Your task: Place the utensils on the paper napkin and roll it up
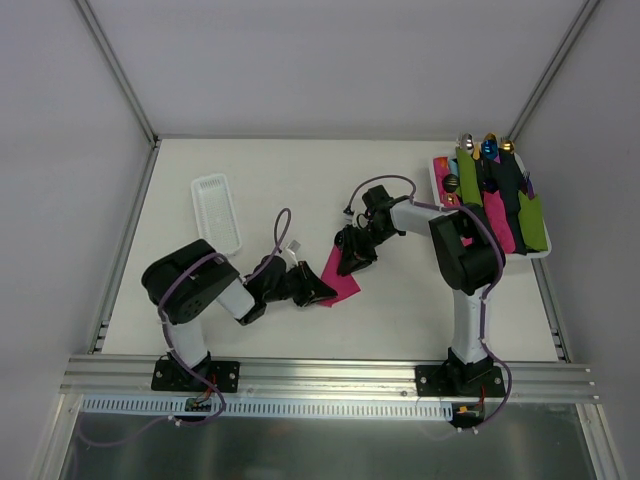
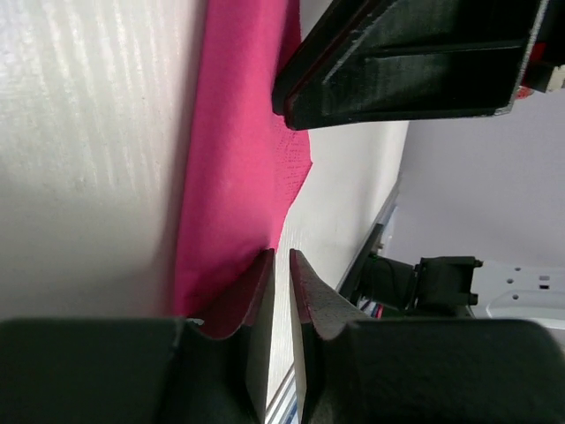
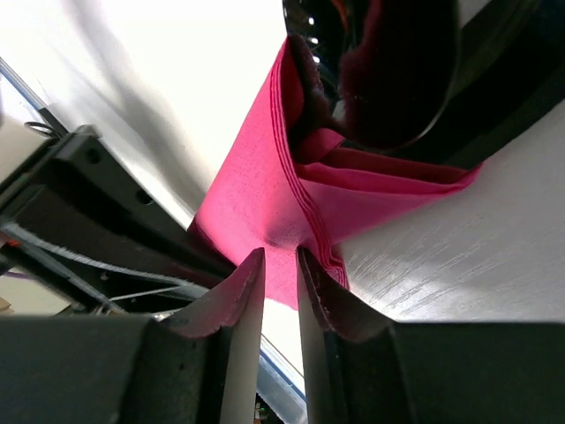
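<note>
The pink paper napkin (image 1: 345, 283) lies mid-table, partly folded over itself. The right wrist view shows its layered edge (image 3: 265, 185) wrapped round a glossy black utensil (image 3: 380, 79), apparently a spoon bowl; the other utensils are hidden. My right gripper (image 1: 350, 262) (image 3: 281, 252) comes down at the napkin's far side, its tips nipping a puckered bit of the paper. My left gripper (image 1: 322, 293) (image 2: 280, 256) lies low at the napkin's near-left corner, jaws a narrow slit apart with only table between them. One of its fingers (image 2: 256, 283) lies on the napkin (image 2: 238, 159). The right gripper (image 2: 406, 62) looms opposite.
A narrow white ridged tray (image 1: 215, 210) lies at the back left. A white tray (image 1: 436, 185) at the right edge holds several rolled napkins in green, black and pink with cutlery heads sticking out. Metal rails border the table on the left, right and near sides.
</note>
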`<state>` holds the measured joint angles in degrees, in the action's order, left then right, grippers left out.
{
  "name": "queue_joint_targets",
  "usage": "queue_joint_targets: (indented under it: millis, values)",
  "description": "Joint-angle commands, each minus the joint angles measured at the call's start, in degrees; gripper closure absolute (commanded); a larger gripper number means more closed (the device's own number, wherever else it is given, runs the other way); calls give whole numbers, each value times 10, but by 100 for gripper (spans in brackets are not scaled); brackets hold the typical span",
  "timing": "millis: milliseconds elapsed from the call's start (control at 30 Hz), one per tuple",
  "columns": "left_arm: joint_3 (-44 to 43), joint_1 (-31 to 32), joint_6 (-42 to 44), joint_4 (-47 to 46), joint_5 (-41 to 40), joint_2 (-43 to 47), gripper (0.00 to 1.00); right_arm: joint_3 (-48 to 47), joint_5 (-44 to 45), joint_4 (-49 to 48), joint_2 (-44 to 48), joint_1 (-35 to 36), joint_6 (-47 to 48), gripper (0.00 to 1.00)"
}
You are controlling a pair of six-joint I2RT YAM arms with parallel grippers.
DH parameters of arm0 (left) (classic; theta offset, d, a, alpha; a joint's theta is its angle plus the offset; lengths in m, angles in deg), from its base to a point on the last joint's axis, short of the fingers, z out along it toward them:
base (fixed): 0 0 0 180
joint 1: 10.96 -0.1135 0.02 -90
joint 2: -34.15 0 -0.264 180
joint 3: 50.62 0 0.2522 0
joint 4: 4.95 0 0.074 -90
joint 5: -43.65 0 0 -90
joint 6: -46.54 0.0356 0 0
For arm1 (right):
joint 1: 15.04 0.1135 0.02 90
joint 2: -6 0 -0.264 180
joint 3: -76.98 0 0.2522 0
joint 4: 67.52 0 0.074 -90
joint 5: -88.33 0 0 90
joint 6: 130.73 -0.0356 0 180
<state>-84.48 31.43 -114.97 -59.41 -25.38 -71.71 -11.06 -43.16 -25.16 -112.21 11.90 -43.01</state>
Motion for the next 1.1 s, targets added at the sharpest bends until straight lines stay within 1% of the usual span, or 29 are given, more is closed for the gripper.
queue_joint_targets:
  millis: [0,33,133,300,400,433,467,500,533,567,600,733,800,867,900,1000,1067]
  values:
    - [-30,1,72,127,-15,70,87,-3,53,15,-17,2,17,75]
    - [-38,1,79,142,-15,89,87,-3,54,15,-17,3,17,75]
    - [-59,1,99,180,-13,101,87,-5,52,15,-18,4,18,76]
    - [-68,1,97,164,-3,76,88,-8,49,15,-17,5,18,76]
    - [-61,1,84,115,3,42,88,-7,48,16,-17,5,23,76]
    - [-57,0,77,98,6,18,88,-7,48,18,-16,5,36,77]
    - [-49,-4,60,53,11,-10,88,-5,47,18,-16,4,38,77]
    - [-44,-6,50,29,14,-10,88,-5,48,18,-15,4,39,77]
    - [-38,-7,39,3,16,-41,89,-4,46,19,-14,5,40,77]
    - [-33,-12,18,-42,17,-56,89,-4,44,18,-13,5,41,77]
    - [-22,-14,8,-62,17,-72,92,-5,43,18,-12,5,42,77]
    - [1,-22,-35,-151,13,-159,95,-6,27,13,2,4,49,78]
    - [9,-22,-52,-184,8,-180,96,-6,21,6,18,2,47,76]
    - [15,-22,-59,-197,7,-199,97,-7,23,-8,42,-2,41,74]
    - [17,-22,-59,-198,4,-201,97,-8,26,-15,51,-4,31,71]
    - [19,-22,-58,-197,4,-202,98,-24,55,-27,71,-9,25,67]
    - [19,-22,-54,-186,4,-196,98,-38,83,-23,72,-8,10,60]
